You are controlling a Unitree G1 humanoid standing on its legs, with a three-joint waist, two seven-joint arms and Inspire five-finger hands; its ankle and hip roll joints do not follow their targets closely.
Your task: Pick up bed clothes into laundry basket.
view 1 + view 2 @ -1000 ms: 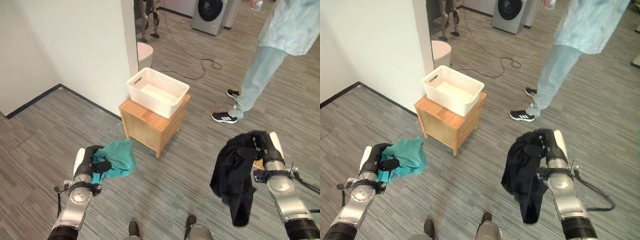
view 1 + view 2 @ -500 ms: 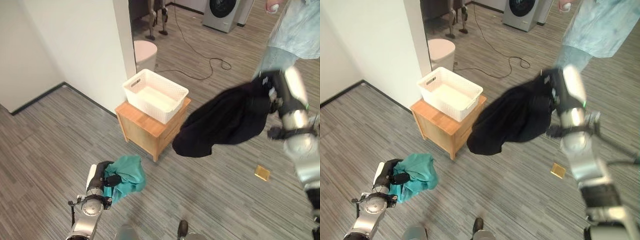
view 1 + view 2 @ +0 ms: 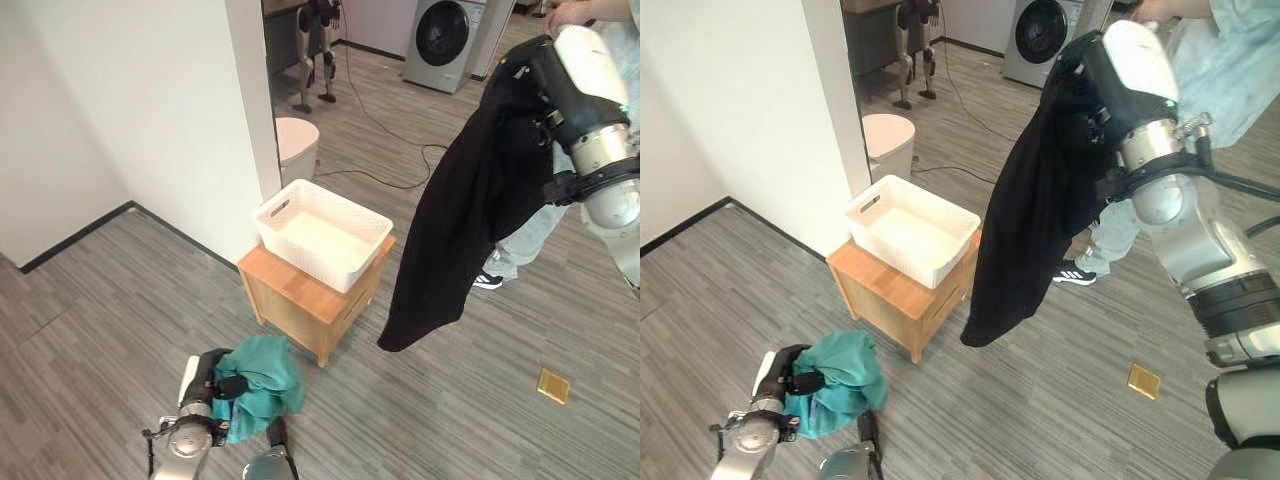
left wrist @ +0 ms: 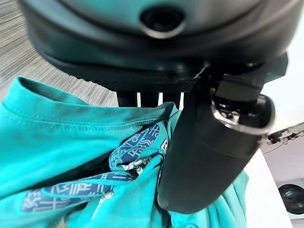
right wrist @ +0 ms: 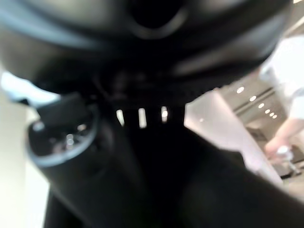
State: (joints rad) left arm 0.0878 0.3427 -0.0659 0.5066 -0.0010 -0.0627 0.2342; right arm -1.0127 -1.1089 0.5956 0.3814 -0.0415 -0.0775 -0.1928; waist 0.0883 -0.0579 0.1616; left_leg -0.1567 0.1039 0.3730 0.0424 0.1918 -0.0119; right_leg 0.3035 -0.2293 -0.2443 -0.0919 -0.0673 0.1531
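Note:
A white laundry basket (image 3: 322, 233) stands empty on a small wooden table (image 3: 300, 295). My right hand (image 3: 540, 85) is raised high at the upper right, shut on a black garment (image 3: 465, 215) that hangs down long, its lower end to the right of the basket and level with the table. Low at the front left, my left hand (image 3: 205, 385) is shut on a teal garment (image 3: 262, 385) with a patterned band (image 4: 137, 147), held well above the floor in front of the table.
A white wall corner (image 3: 240, 150) rises just behind the table, with a round white bin (image 3: 297, 140) beyond it. A person (image 3: 1140, 215) stands to the right behind the black garment. A small yellow square (image 3: 552, 385) lies on the floor at the right. A washing machine (image 3: 445, 35) stands far back.
My right arm has swung up from low at the right, lifting the black garment high beside the basket. The camera has shifted. The left hand keeps its hold on the teal garment.

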